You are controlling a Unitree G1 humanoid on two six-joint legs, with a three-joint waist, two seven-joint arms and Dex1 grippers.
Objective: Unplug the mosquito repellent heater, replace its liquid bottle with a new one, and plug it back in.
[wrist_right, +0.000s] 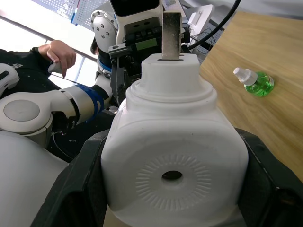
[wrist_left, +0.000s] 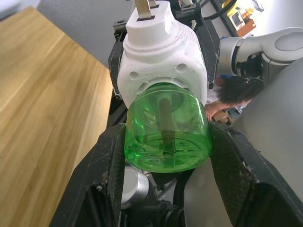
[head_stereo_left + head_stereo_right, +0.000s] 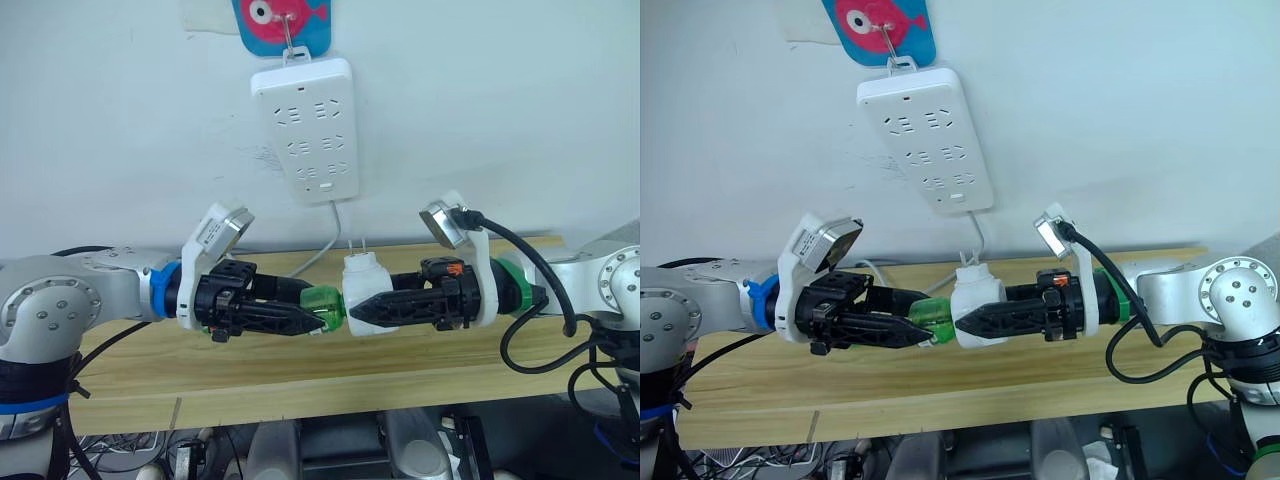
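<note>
Left eye view: we're holding the small rounded white plastic heater (image 3: 366, 292) in our right gripper (image 3: 372, 308), jaws clamped, while our left gripper (image 3: 322, 322) jaws are clamping its translucent green bottle (image 3: 324, 305) above the wooden table (image 3: 150, 380), probably for unscrewing.

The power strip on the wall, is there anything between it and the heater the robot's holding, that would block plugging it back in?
Nothing visible blocks the way. The heater is held in the right gripper below the power strip, prongs pointing up. Only the strip's own cord hangs between them. The old green bottle, held by the left gripper, is still attached.
</note>
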